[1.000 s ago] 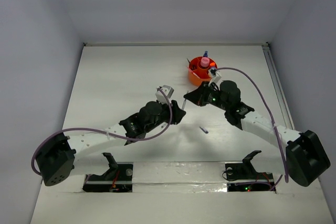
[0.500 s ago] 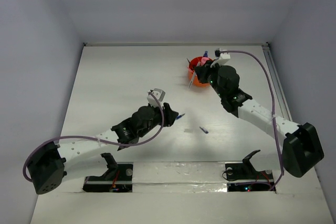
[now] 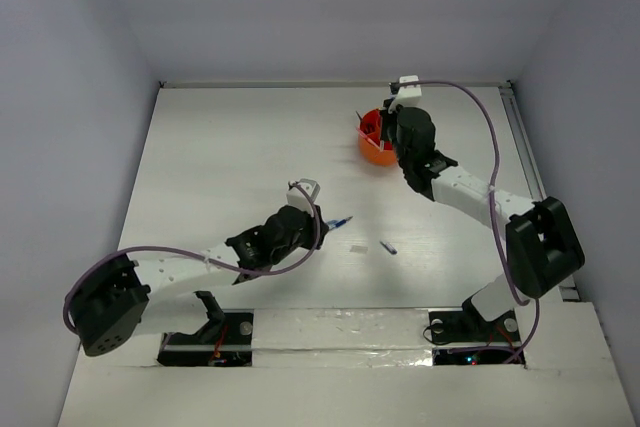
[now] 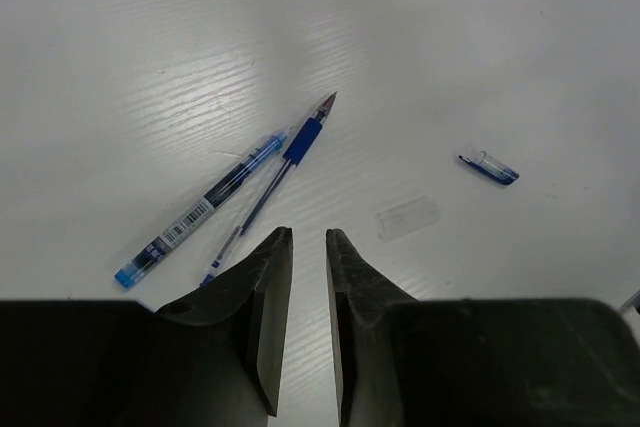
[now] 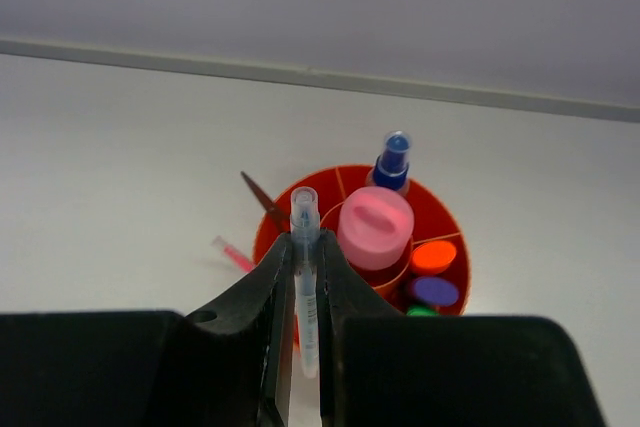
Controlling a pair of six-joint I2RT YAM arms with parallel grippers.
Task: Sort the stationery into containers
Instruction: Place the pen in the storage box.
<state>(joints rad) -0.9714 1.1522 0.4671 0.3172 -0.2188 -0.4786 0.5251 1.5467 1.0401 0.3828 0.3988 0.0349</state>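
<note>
My right gripper (image 5: 305,239) is shut on a clear, pale-blue pen (image 5: 305,282) and holds it upright over the left part of the orange tub (image 5: 455,227). The tub holds a pink tube (image 5: 375,227), a blue-capped bottle (image 5: 392,159), highlighters with orange (image 5: 432,256), purple (image 5: 434,291) and green ends, a scissors blade (image 5: 262,199) and a red pen (image 5: 232,253). My left gripper (image 4: 308,235) is empty with a narrow gap between its jaws, just short of two blue pens (image 4: 275,182) lying side by side on the table. In the top view the right gripper (image 3: 385,127) is at the tub (image 3: 372,152).
A small blue pen cap (image 4: 490,168) and a clear plastic piece (image 4: 408,217) lie right of the two pens; both also show mid-table in the top view, the cap (image 3: 388,247) to the right. The tub stands near the back wall.
The right arm swung back and up, bringing the pale-blue pen over the tub. The left arm drew back toward the near left, and the blue pens now lie beyond its fingertips.
</note>
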